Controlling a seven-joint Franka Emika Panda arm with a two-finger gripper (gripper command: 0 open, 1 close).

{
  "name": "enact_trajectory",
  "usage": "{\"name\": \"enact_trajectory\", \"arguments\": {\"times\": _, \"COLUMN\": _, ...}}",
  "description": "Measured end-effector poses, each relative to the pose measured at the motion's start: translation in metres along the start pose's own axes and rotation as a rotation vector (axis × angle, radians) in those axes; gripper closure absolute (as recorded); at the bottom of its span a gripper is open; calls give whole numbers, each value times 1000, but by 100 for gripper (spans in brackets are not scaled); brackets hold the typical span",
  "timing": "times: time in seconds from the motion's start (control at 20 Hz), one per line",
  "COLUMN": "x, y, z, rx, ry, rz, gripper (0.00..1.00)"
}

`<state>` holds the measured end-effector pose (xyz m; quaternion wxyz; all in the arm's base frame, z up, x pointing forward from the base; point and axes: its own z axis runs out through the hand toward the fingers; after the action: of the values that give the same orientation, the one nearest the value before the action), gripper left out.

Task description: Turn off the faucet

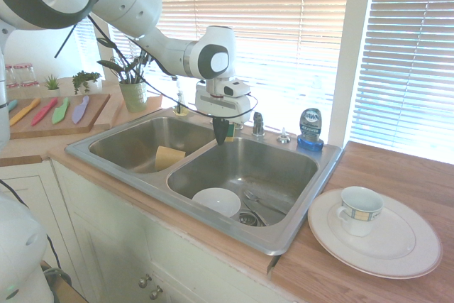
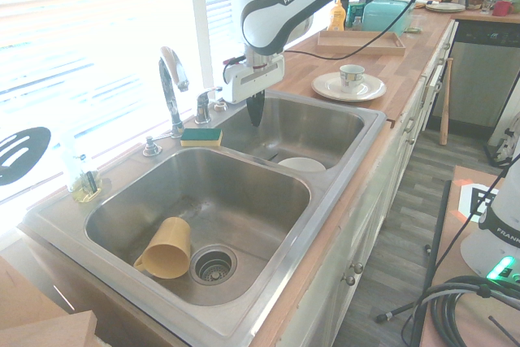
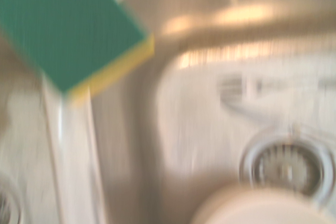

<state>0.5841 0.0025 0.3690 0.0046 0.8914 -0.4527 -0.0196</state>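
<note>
**Gripper closed and empty above the sink divider, faucet handle close by**

First exterior view: a double-basin stainless steel sink (image 1: 298, 235), brushed and dull-shiny, sits in a wooden countertop (image 1: 397, 175). The gripper (image 1: 221, 133) points straight down over the divider between the basins, its dark fingers pressed together into one narrow tip, holding nothing. The faucet's short chrome lever handle (image 1: 258, 124) stands on the back ledge just beside the fingers, apart from them, on the side toward a blue dish-soap bottle (image 1: 311, 129). A small low chrome cap (image 1: 284, 136) lies between handle and bottle. A white bowl (image 1: 216, 201) rests in the near basin; a yellow cup (image 1: 169, 157) lies in the far one. A white plate (image 1: 397, 250) with a mug (image 1: 360, 210) sits on the counter.

Second exterior view: the faucet (image 2: 171, 87) shows its thin arched chrome gooseneck rising from the back ledge. Its lever handle (image 2: 203, 106) stands between spout and gripper (image 2: 256, 111); the fingers hang near it, not touching. A green-topped yellow sponge (image 2: 201, 136), rectangular and coarse, lies on the ledge at the spout's foot.

Wrist view: heavily blurred. The sponge (image 3: 73, 35), the steel divider and a round drain strainer (image 3: 287, 167) can be made out; the pale curved shape at the edge is probably the bowl's rim.
</note>
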Motion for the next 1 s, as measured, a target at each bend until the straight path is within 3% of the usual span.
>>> {"name": "enact_trajectory", "arguments": {"times": 0.45, "x": -50, "y": 52, "z": -32, "rx": -15, "ry": -29, "rz": -16, "gripper": 100}}
{"name": "enact_trajectory", "arguments": {"times": 0.5, "x": -53, "y": 57, "z": -32, "rx": -15, "ry": -29, "rz": -16, "gripper": 0}}
{"name": "enact_trajectory", "arguments": {"times": 1.0, "x": -61, "y": 69, "z": -32, "rx": -17, "ry": -30, "rz": -14, "gripper": 0}}
